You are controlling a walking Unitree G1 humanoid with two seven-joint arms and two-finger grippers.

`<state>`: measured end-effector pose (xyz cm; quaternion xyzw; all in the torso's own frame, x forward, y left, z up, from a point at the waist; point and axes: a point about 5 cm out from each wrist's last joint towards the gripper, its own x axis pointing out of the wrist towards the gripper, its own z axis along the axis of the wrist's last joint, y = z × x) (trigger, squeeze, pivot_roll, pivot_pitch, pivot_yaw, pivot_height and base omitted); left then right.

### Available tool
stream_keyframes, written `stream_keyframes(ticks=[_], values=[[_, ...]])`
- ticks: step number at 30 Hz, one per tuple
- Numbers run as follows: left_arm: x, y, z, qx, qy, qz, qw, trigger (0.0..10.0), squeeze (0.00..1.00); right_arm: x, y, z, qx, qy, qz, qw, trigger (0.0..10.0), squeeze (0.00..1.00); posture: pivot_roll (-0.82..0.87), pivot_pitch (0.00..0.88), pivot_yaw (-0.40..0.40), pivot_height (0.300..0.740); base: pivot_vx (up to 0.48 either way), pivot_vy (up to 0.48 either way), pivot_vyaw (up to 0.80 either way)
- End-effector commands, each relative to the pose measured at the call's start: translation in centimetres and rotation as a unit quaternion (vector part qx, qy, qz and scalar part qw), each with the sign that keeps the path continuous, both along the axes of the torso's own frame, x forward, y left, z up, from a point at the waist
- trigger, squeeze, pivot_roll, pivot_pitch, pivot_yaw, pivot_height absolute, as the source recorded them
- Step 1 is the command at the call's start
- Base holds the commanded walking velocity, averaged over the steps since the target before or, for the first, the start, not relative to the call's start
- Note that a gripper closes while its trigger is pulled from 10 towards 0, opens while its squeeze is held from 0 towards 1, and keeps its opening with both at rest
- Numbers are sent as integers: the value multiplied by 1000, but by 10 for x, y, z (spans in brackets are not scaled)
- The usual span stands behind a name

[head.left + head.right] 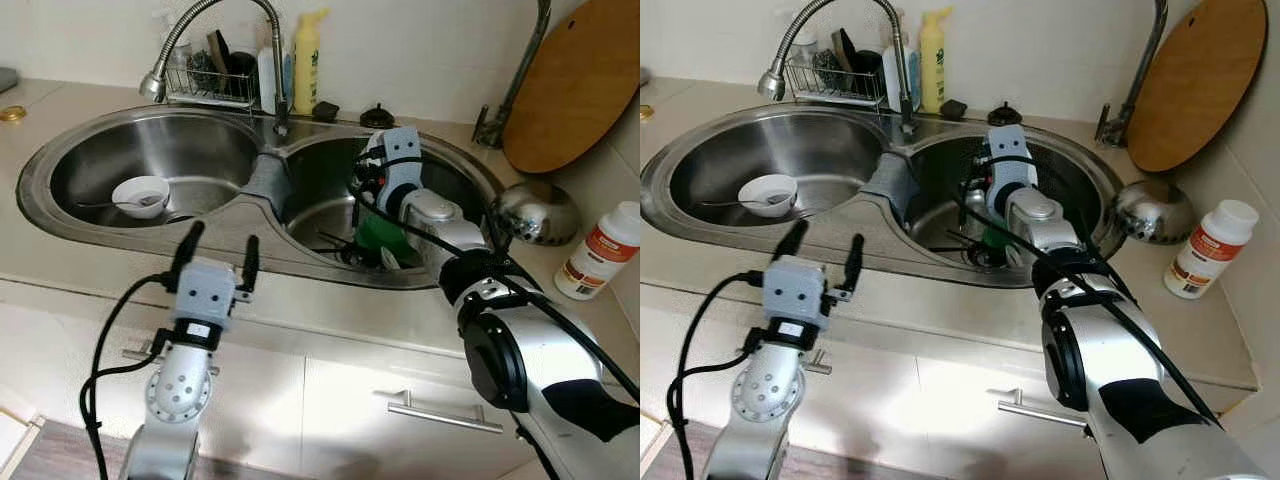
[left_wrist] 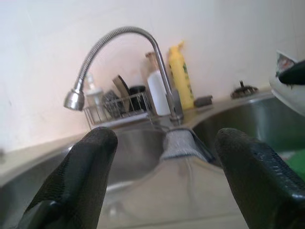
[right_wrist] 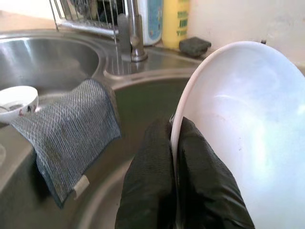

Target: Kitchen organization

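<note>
Right wrist view, right pincer [image 3: 175,191] pinching smooth round white plate [image 3: 243,129] rim, mesh grey cloth [image 3: 71,129], left pincer [image 1: 217,252] wide apart

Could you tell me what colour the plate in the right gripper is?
White; the plate, pinched at its rim by the right gripper, shows best in the right wrist view.

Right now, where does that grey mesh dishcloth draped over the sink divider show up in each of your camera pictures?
Left eye view: grey mesh dishcloth on the divider between the two basins, below the faucet.
Right eye view: same divider, near picture centre, left of the right arm.
Left wrist view: midway between the two black fingers, beneath the faucet base.
Right wrist view: lower left, beside the white plate pinched by the right gripper.
Shared landmark: the faucet.
</note>
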<state>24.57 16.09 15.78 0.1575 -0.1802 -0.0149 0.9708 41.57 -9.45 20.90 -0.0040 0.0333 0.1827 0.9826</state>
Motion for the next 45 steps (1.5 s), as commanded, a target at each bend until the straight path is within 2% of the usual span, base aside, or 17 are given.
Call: stream_keyframes(ticks=[1, 17, 29, 34, 35, 42, 45], values=[[0, -1, 8, -5, -20, -2, 1000, 10000, 0, 1, -3, 10, 10, -26, -7, 1000, 10000, 0, 171, 0, -60, 740, 360, 0, 0], [1, -3, 9, -11, -21, -8, 1000, 10000, 0, 0, -8, 3, -3, -28, -11, 1000, 10000, 0, 165, 0, -60, 740, 339, 0, 0], [0, -8, 12, -11, -33, -20, 999, 10000, 0, 0, -7, 8, -1, -34, -5, 999, 10000, 0, 164, 0, -61, 740, 0, 0, 0], [0, -8, 12, -12, -35, -19, 999, 10000, 0, -1, -3, 5, -21, -19, 10, 1000, 10000, 0, 164, 0, -62, 740, 0, 0, 0], [0, -7, 12, -12, -35, -18, 999, 10000, 0, -1, 0, 0, -45, -4, 24, 999, 10000, 0, 165, 0, -62, 740, 0, 0, 0], [0, -5, 13, -12, -38, -6, 999, 10000, 0, -4, 7, -9, -122, 31, 75, 989, 10000, 0, 169, 0, -63, 740, 0, 0, 0], [0, -3, 14, -13, -40, -1, 999, 10000, 0, -3, 6, -5, -159, 35, 84, 983, 10000, 0, 173, 0, -68, 740, 0, 0, 0]])
